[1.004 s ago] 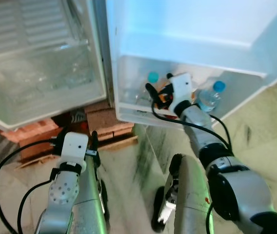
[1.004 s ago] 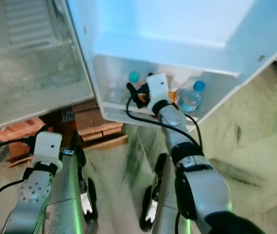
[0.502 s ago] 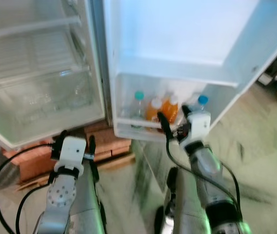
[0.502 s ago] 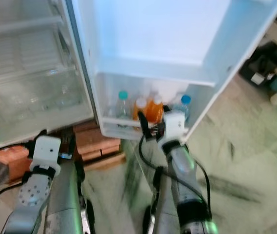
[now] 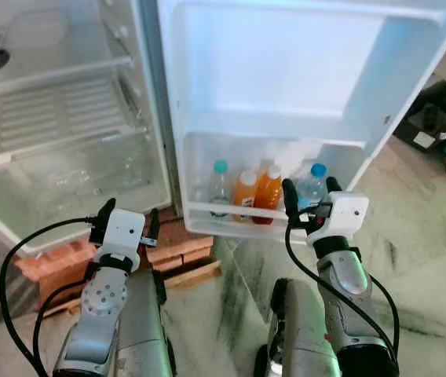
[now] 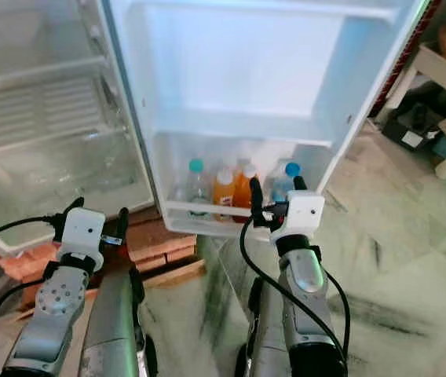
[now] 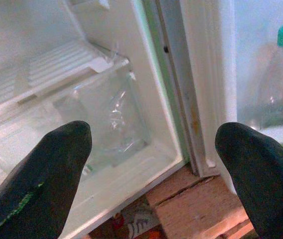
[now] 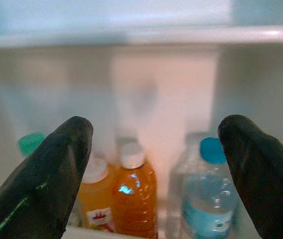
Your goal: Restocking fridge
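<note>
1. Hovering low in front of the open fridge (image 5: 66, 149), the left tool (image 5: 127, 221) has its two black fingers (image 7: 37, 184) spread wide with nothing between them; its wrist view looks past them at the clear crisper drawer (image 7: 101, 119) at the bottom of the fridge body and at the bricks (image 5: 172, 239) under the cabinet.
2. Inside the fridge body sit one white wire shelf (image 5: 58, 118) and, below it, that one clear drawer; the drawer looks bare of food as far as the frames show, but a dark item sits higher up at the far left.
3. Standing open to the right of the body, the fridge door (image 5: 286, 78) carries one lower door bin (image 5: 231, 216), and the drinks stand in that bin.
4. Counting across the bin: one clear bottle with a teal cap (image 5: 220, 187), then two orange juice bottles (image 5: 245, 192) with pale caps set touching side by side, then one water bottle with a blue cap (image 5: 312, 184); four bottles in all, every one upright.
5. Raised just in front of the bin's right end, the right tool (image 5: 308, 192) also stands wide apart and holds nothing; its fingertips (image 8: 57, 164) frame the juice bottles and the blue-capped bottle in its wrist view, clear of all of them.
6. Beyond the door's right edge, on the marbled floor (image 5: 427, 267), lie some dark and pale objects too small to name.
</note>
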